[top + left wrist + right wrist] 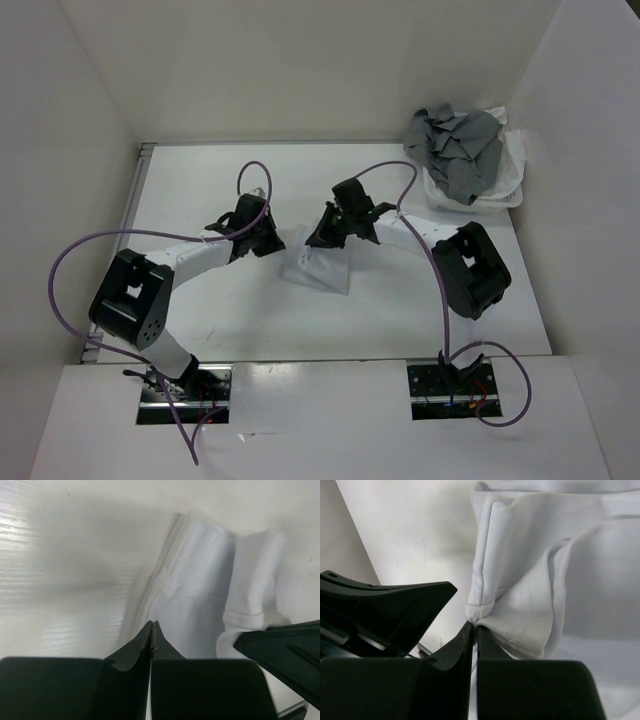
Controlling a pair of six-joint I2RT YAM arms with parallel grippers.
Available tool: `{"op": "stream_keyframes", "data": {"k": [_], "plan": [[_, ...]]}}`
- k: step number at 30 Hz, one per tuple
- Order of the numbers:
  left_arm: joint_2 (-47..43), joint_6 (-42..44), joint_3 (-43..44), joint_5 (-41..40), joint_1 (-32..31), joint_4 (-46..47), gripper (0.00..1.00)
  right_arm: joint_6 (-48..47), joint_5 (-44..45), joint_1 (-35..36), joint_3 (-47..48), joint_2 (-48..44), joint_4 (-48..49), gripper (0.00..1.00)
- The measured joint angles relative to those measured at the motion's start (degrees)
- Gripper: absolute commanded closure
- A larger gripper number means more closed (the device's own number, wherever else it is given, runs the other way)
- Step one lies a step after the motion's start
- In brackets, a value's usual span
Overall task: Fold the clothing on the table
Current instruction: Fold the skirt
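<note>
The clothing (322, 270), a thin plain white garment, lies bunched on the table (200, 300) near its middle, between the two arms. My right gripper (318, 240) is shut on the clothing, pinching a stitched hem corner (475, 611) at its fingertips (474, 624) so that the fabric (560, 570) drapes away from them. My left gripper (275, 245) sits just left of the garment, its jaws (152, 623) pressed together with nothing showing between them, over the edge of the cloth (200, 580). Each wrist view shows the other gripper close by.
A white plastic basket (505, 190) at the back right holds a crumpled grey garment (455, 150). White walls enclose the table, and a thin metal rail (143, 152) runs along its left edge. Purple cables (70, 270) loop over both arms.
</note>
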Motion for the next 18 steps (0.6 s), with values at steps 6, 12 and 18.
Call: {"op": "stream_keyframes", "data": {"k": [6, 12, 18], "plan": [[-0.59, 0.96, -0.15, 0.13, 1.44, 0.13, 1.0, -0.02, -1.16, 1.14, 0.57, 2.56, 1.6, 1.0], [-0.55, 1.03, -1.2, 1.11, 1.81, 0.5, 1.0, -0.02, -1.25, 3.02, 0.61, 2.62, 2.21, 1.0], [0.59, 1.01, -2.6, 1.99, 1.81, 2.32, 1.0, -0.02, -2.27, 3.37, 0.85, 3.13, 2.56, 1.0]]}}
